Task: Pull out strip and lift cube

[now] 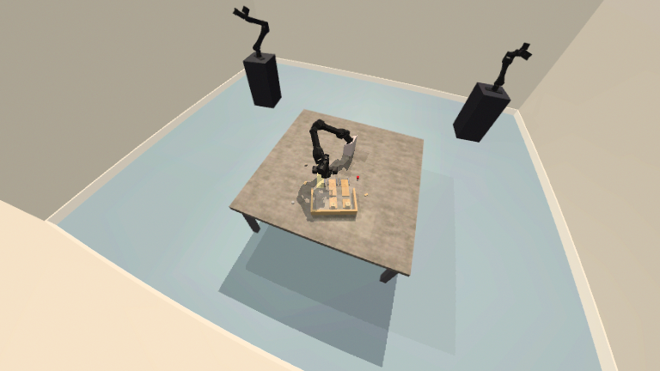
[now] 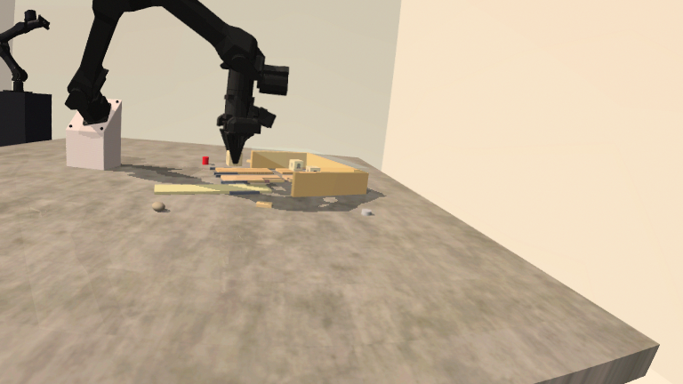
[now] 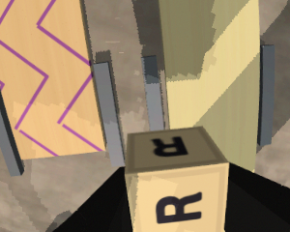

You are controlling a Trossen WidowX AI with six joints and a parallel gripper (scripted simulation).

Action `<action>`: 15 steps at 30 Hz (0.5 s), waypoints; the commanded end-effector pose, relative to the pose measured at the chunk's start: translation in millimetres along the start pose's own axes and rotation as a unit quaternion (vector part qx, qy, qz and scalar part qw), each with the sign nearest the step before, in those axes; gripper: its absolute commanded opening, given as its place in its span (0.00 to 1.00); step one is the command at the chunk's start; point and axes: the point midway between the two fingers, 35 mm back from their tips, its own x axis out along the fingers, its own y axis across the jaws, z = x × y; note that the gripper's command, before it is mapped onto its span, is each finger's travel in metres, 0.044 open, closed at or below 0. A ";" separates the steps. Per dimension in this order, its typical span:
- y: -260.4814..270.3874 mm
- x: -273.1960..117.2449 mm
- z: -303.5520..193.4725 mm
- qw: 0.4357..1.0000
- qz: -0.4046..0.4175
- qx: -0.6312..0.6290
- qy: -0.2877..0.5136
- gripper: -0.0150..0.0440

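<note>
My gripper (image 2: 235,160) (image 3: 168,172) is shut on the cube marked R (image 3: 179,205). It holds the cube raised above the pale yellow strip (image 2: 180,188) (image 3: 184,106), which lies in one piece on the table, pulled out from the three-sided wooden frame (image 1: 333,212) (image 2: 327,184). Two orange strips lie beside it, a nearer one (image 1: 332,186) (image 2: 244,179) and a farther one (image 1: 344,187) (image 2: 244,171). Both are split, with gaps before their rear pieces. Purple zigzags show on an orange strip (image 3: 48,106) in the wrist view. Two other cubes remain inside the frame, one (image 2: 296,164) more visible than the other (image 2: 312,169).
Dark guide rails flank the strips, one rail (image 3: 267,97) right of the yellow strip. A red cylinder (image 1: 357,177) (image 2: 205,160), a brown pebble (image 2: 158,206), a small wooden block (image 2: 264,204) and a small grey piece (image 2: 366,212) lie around the frame.
</note>
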 end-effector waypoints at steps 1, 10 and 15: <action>8.4 -2.8 -10.2 1.000 0.000 0.001 -0.002 0.25; 26.0 -2.8 -36.5 1.000 0.000 0.000 -0.002 0.25; 35.9 -2.2 -52.0 1.000 0.000 0.000 -0.002 0.25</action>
